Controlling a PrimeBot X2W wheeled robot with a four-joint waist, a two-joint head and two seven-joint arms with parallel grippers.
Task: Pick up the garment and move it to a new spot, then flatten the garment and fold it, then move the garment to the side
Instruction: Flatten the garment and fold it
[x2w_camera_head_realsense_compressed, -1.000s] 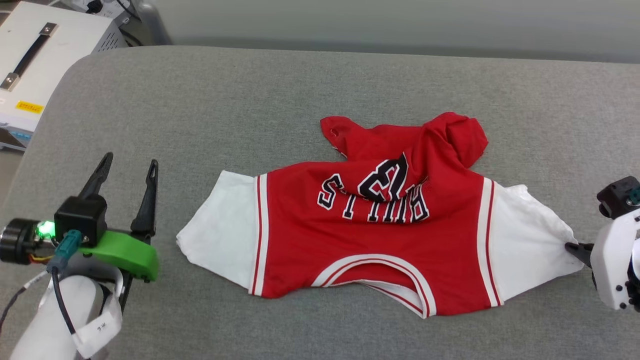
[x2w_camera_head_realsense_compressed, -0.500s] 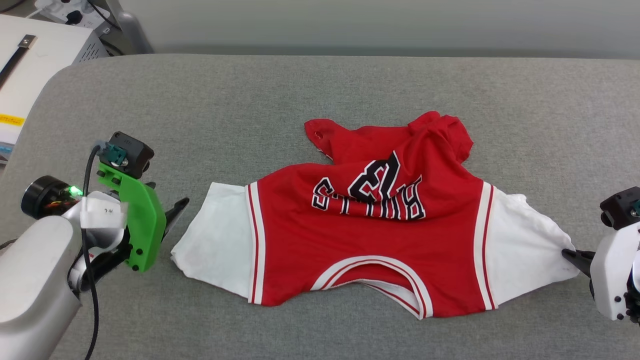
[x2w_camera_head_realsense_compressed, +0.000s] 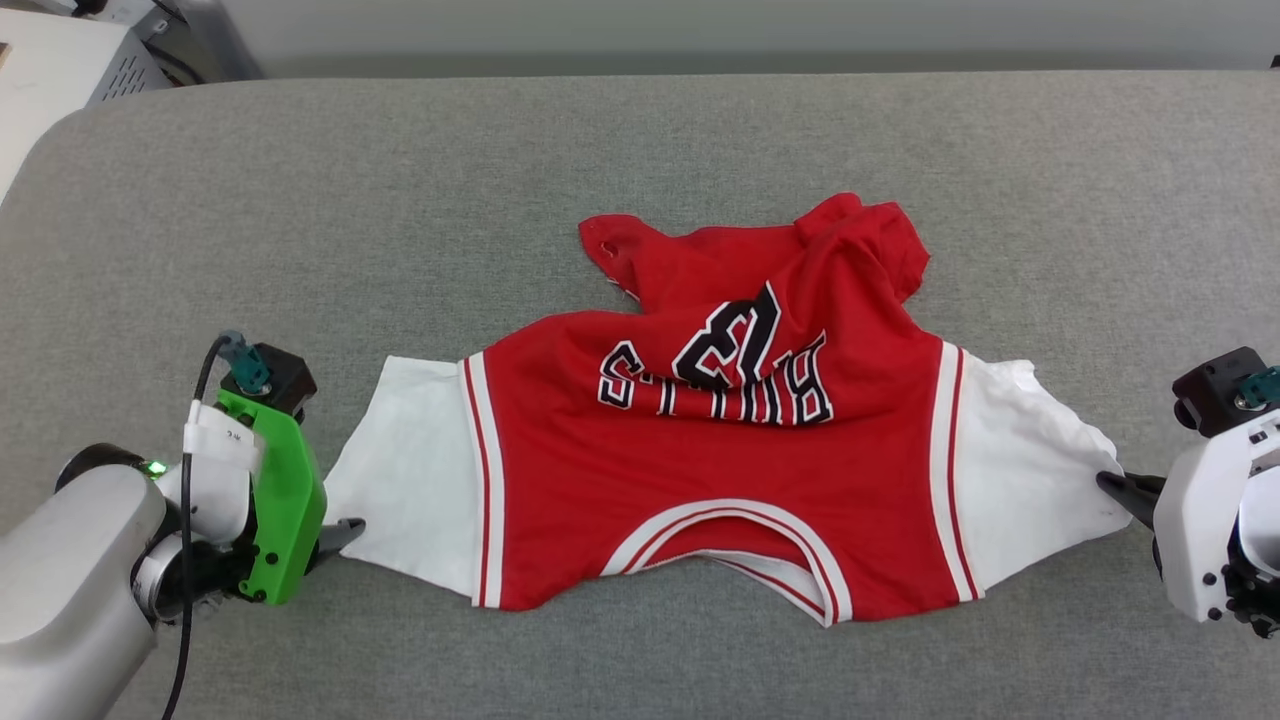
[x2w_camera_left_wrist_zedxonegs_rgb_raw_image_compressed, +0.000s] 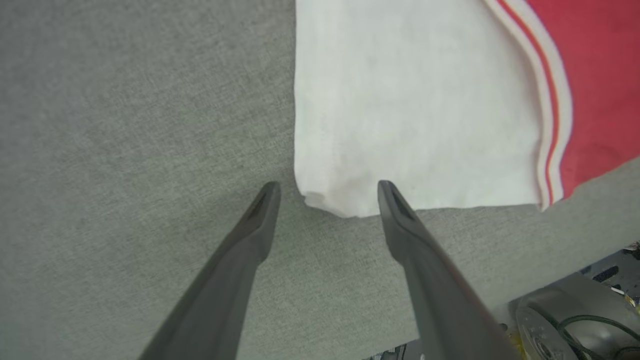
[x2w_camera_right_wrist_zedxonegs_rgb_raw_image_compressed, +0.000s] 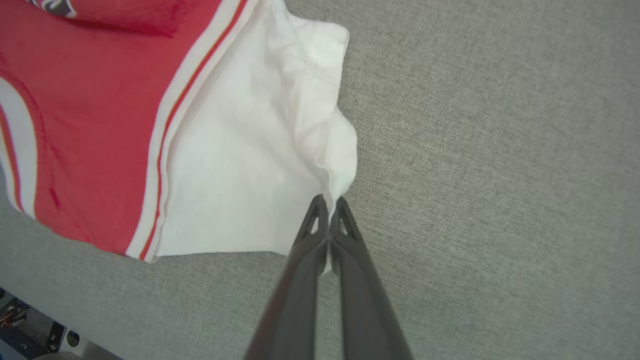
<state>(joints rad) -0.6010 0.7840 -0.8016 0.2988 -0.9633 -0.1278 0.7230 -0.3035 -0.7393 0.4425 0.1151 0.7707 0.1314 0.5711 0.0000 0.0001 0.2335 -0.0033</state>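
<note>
Right gripper (x2w_camera_right_wrist_zedxonegs_rgb_raw_image_compressed: 328, 202): fingers pressed flat together, pinching the outer corner of the garment's (x2w_camera_head_realsense_compressed: 720, 480) white sleeve on the robot's right. The cloth gathers into a small ridge just ahead of the tips.

Left gripper (x2w_camera_left_wrist_zedxonegs_rgb_raw_image_compressed: 327, 192): fingers spread wide, holding nothing. The near corner of the garment's other white sleeve lies between the two tips. One tip overlaps the sleeve's hem in the wrist view, though contact with the cloth can't be judged from that angle. In the head view a green bracket hides most of these fingers.

Garment: spread sideways on a grey padded surface (x2w_camera_head_realsense_compressed: 400, 200), one sleeve out to each gripper, collar on the side nearest the robot. Red-and-white stripe trim runs along both sleeve seams and round the collar. The black, white-outlined lettering reads upside down from the head. On the garment's far side the red body is rumpled and folded back on itself, partly covering the lettering.

Off the garment's far left, past the surface's rounded corner, stands a pale cabinet (x2w_camera_head_realsense_compressed: 60, 60).
</note>
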